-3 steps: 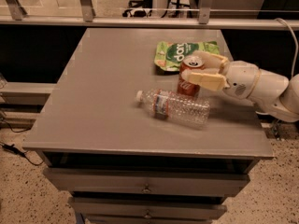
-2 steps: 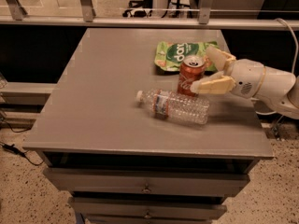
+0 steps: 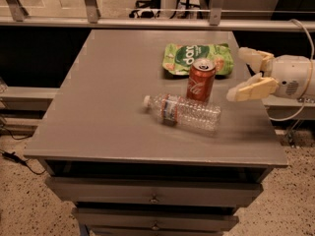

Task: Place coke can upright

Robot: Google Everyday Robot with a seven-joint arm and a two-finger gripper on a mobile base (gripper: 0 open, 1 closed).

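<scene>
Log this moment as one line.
coke can: upright on table | gripper: open, right of can, apart | water bottle: lying flat

A grey counter (image 3: 98,97) carries a clear plastic water bottle (image 3: 189,114) lying on its side right of the middle, its white cap (image 3: 146,101) pointing left and a coloured label band round its neck end. Farther back, a green snack bag (image 3: 184,58) lies flat near the far edge, apart from the bottle. The tool (image 3: 236,74) hangs over the counter's right edge, fingers spread. Below the top are two drawers (image 3: 152,196) with small knobs. A metal rail (image 3: 123,22) runs behind. The floor (image 3: 24,205) is speckled, with a dark cable (image 3: 12,157) at left.
</scene>
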